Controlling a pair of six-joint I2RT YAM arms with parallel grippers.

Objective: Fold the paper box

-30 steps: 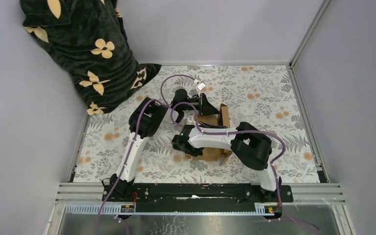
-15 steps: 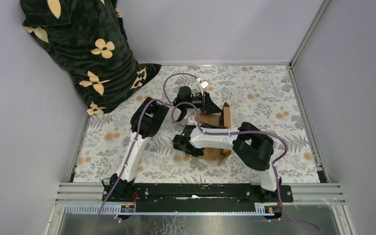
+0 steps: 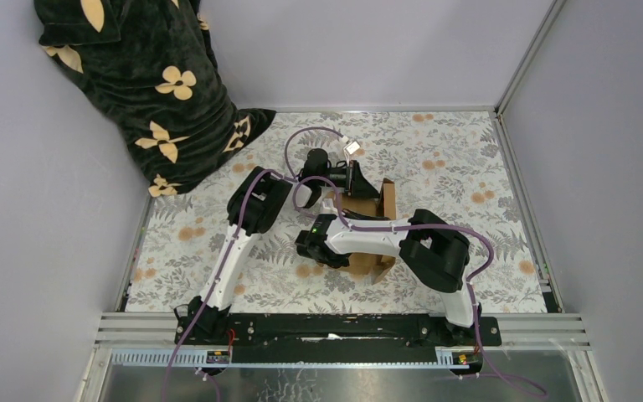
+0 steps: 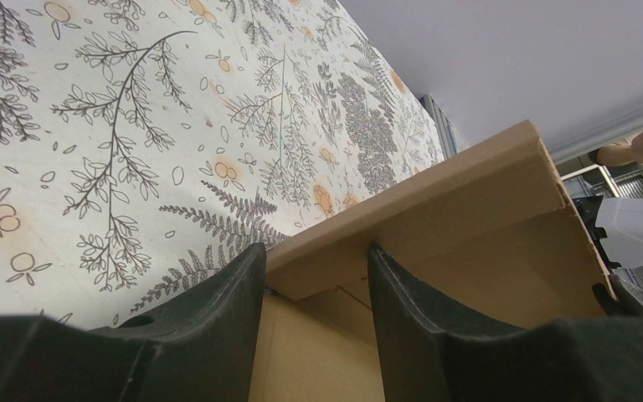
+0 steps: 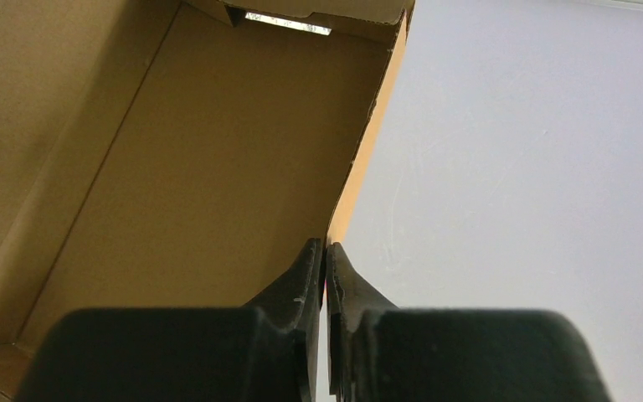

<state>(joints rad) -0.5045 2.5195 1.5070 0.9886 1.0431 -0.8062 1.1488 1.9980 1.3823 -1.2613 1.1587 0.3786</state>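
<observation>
The paper box (image 3: pixel 384 199) is brown cardboard lying mid-table, mostly covered by both arms, with one wall standing on its right side. My left gripper (image 3: pixel 357 186) reaches it from the far side. In the left wrist view the box's (image 4: pixel 469 226) thick folded wall ends between the left gripper's (image 4: pixel 316 251) open jaws, which straddle it. My right gripper (image 3: pixel 322 254) comes in from the near side. The right wrist view shows it (image 5: pixel 326 245) shut on the thin edge of a box (image 5: pixel 201 151) wall, with the inside of the box to the left.
A dark cloth with cream flowers (image 3: pixel 151 92) is heaped in the back left corner. The table has a leaf-patterned cover (image 3: pixel 444 167) and grey walls on three sides. A metal rail (image 3: pixel 343 331) carrying the arm bases runs along the near edge.
The left gripper's jaws have widened and the left wrist has shifted slightly right. The standing wall looks narrower from above. The right arm has barely moved.
</observation>
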